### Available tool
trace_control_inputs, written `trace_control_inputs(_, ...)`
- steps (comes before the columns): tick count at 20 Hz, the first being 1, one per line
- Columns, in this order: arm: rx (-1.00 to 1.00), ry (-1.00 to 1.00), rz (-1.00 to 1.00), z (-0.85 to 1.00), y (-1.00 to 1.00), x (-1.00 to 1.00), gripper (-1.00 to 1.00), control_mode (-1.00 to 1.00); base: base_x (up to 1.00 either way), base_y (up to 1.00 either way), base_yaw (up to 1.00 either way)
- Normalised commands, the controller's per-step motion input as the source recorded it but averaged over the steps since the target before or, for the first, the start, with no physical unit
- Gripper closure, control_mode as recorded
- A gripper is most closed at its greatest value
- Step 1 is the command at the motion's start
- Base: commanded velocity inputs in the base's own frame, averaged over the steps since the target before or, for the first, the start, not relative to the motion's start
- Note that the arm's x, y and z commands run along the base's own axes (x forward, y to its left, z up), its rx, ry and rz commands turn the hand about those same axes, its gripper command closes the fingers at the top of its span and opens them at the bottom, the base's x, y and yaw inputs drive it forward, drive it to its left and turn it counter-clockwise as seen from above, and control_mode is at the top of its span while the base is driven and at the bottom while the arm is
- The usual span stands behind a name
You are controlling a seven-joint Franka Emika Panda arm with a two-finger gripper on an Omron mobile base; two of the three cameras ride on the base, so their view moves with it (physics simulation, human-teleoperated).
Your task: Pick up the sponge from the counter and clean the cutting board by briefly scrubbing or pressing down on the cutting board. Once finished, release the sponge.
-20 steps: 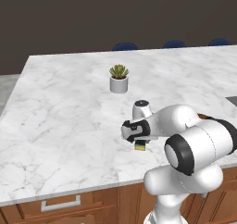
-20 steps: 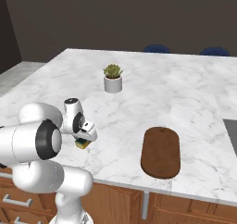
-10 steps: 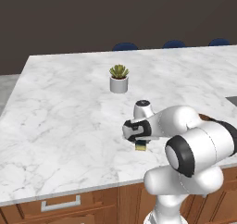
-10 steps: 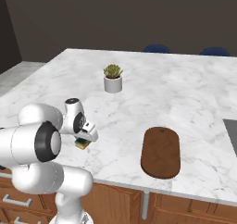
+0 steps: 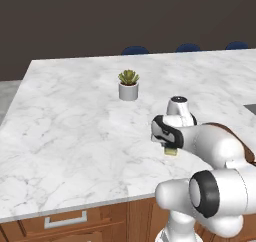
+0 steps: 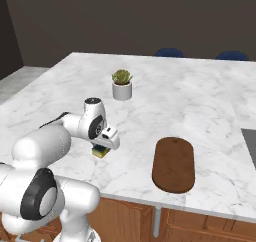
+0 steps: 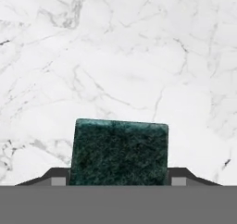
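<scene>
A white marble counter (image 5: 75,131) with grey veins is seen from behind a white robot arm, over brown wooden cabinets. The arm is bent low over the counter's near part, and its gripper (image 5: 170,147) is pointed straight down at the surface.

The sponge (image 5: 171,151) is found directly beneath the gripper, lifted above the counter top. In the left base view only a small yellow edge of it is visible under the hand. In the right base view the sponge (image 6: 101,151) is seen as a small block, yellow with a dark upper layer, tucked under the gripper (image 6: 102,147).

In the hand view the sponge (image 7: 119,152) is shown from above as a dark green, rough-textured rectangle. It is set squarely between the two dark fingertips (image 7: 55,177), one at each of its short sides. Each fingertip is pressed against the sponge's edge with no gap visible, so the jaws are clamped on the sponge across its width. The gripper (image 7: 119,179) is centred over it.

The cutting board (image 6: 173,163), a dark reddish-brown board with rounded ends, is laid flat near the counter's front edge, well apart from the sponge, to the robot's right. A small potted plant (image 6: 121,84) in a pale pot is placed farther back on the counter, beyond the gripper.
</scene>
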Motion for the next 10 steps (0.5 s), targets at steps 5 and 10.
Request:
trace_control_inputs(5, 0.04, 0.01, 0.0, 0.53, -0.93, -0.12, 1.0, -1.0, 0.0, 0.0, 0.0)
trace_control_inputs(10, 0.0, 0.0, 0.0, 0.16, -1.0, -0.23, 1.0, -1.0, 0.0, 0.0, 0.0)
